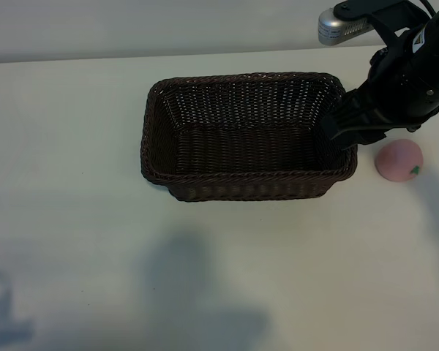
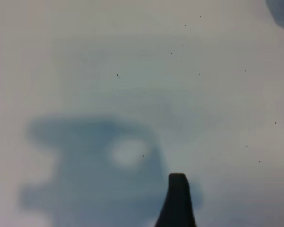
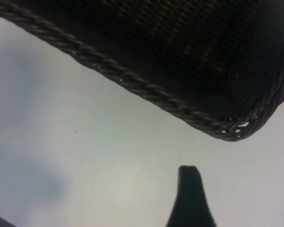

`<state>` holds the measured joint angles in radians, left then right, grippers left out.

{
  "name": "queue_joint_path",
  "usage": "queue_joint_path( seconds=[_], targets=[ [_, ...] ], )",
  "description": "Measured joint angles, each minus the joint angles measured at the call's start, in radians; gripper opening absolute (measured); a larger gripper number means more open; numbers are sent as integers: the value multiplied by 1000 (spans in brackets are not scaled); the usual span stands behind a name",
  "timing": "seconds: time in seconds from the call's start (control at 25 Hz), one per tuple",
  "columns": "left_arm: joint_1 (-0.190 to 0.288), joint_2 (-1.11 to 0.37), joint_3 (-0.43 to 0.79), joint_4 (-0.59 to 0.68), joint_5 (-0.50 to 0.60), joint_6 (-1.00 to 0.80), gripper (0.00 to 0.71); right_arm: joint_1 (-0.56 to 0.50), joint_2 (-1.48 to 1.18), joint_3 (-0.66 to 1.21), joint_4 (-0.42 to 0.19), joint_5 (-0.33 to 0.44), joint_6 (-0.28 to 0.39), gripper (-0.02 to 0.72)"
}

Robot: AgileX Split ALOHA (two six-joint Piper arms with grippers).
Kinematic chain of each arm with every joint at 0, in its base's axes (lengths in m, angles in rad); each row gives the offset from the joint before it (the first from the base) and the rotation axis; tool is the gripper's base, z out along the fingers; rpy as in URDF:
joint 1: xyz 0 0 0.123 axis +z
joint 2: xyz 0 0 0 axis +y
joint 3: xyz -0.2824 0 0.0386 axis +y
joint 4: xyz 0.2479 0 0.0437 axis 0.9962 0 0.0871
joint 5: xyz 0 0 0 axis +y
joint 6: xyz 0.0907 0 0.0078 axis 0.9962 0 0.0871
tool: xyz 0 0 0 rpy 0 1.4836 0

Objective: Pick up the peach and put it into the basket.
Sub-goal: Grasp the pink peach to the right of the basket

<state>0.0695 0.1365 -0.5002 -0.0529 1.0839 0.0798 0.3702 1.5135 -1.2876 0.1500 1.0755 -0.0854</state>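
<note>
The peach [image 1: 399, 160], small, pale pink and with a green leaf mark, lies on the white table just right of the basket. The dark-brown wicker basket [image 1: 241, 178] stands mid-table with nothing inside it. My right gripper [image 1: 345, 126] hangs over the basket's right end, left of the peach and apart from it. In the right wrist view the gripper [image 3: 143, 189] is open and holds nothing; one finger [image 3: 191, 196] shows, with the basket's braided rim [image 3: 132, 80] beyond it. My left gripper [image 2: 143, 189] is open over bare table, outside the exterior view.
The white table [image 1: 73, 219] stretches wide to the left and front of the basket. A grey metal fitting [image 1: 340, 25] sits at the back right, on the right arm. Arm shadows fall on the near table.
</note>
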Motion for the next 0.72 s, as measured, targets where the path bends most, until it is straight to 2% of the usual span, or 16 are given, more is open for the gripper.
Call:
queue_joint_path(
  seconds=[0.2, 0.36, 0.64, 0.72],
  targets=[
    [-14, -71, 0, 0, 1, 0, 597, 0, 0, 0, -16, -3, 0, 503],
    [-36, -143, 0, 0, 4, 0, 597, 0, 0, 0, -62, -36, 8, 503],
    [-49, -146, 0, 0, 3, 0, 597, -39, 64, 0, -209, -72, 171, 503],
    [-67, -146, 0, 0, 3, 0, 597, -71, 94, 0, -234, -80, 189, 503]
  ],
)
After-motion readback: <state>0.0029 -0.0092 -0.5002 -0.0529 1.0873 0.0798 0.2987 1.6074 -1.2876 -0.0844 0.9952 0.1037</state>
